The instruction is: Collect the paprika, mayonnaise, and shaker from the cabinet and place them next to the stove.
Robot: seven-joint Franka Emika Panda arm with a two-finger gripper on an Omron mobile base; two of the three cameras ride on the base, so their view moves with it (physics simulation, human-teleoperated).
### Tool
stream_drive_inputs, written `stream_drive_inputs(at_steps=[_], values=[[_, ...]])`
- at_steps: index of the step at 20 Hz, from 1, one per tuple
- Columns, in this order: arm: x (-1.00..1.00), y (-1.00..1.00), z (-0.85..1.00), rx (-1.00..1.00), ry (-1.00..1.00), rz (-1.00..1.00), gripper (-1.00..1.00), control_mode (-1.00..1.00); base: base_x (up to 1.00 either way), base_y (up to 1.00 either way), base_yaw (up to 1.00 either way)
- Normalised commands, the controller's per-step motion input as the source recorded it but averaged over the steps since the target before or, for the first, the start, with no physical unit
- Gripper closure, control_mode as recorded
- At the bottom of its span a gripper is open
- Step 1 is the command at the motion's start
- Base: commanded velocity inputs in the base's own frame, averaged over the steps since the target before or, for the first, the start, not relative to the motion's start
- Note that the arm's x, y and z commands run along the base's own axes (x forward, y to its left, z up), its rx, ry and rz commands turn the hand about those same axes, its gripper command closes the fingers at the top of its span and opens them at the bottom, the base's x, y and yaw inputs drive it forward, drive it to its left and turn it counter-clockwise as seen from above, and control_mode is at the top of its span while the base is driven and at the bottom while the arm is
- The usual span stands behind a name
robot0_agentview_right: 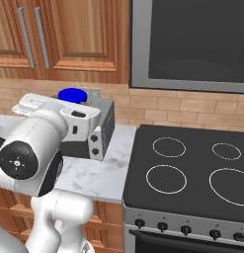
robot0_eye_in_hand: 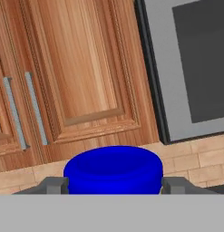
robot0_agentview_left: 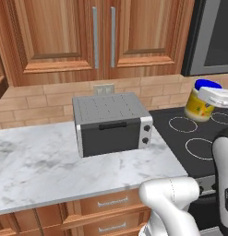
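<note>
My gripper (robot0_eye_in_hand: pixel 113 185) is shut on the mayonnaise (robot0_agentview_left: pixel 200 105), a squat yellowish jar with a blue lid (robot0_eye_in_hand: pixel 113 168). One finger (robot0_eye_in_hand: pixel 53 185) presses on each side of the lid. The jar hangs in the air out in front of the counter and the stove (robot0_agentview_left: pixel 201 138), a black cooktop with white ring burners. In the right base view the blue lid (robot0_agentview_right: pixel 72 95) peeks over my white hand. The brown wooden cabinet (robot0_agentview_left: pixel 64 37) is on the wall above, both doors closed, silver bar handles side by side. The paprika and the shaker are out of view.
A grey toaster oven (robot0_agentview_left: pixel 111 123) stands on the marble counter (robot0_agentview_left: pixel 37 161) just left of the stove. A dark microwave (robot0_agentview_right: pixel 192 42) hangs above the cooktop. Dark knobs (robot0_agentview_right: pixel 187 229) line the stove's steel front.
</note>
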Motion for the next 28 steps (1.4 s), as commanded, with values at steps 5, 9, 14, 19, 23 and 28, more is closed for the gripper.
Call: stream_drive_inputs(at_steps=[5,9,14,19,23,28], values=[[0.2,-0.01,-0.56,-0.06,0.0,0.25,1.0,-1.0,0.0,0.0,0.0],[0.33,0.0,-0.62,-0.09,0.0,0.21,1.0,-1.0,0.0,0.0,0.0],[0.49,-0.02,-0.65,-0.05,-0.04,0.18,1.0,-1.0,0.0,0.0,0.0],[0.6,-0.13,-0.63,0.0,-0.08,0.22,1.0,-1.0,0.0,0.0,0.0],[0.61,-0.12,-0.59,0.0,-0.03,0.24,1.0,-1.0,0.0,0.0,0.0],[0.56,-0.07,-0.56,0.0,0.0,0.22,1.0,-1.0,0.0,0.0,0.0]])
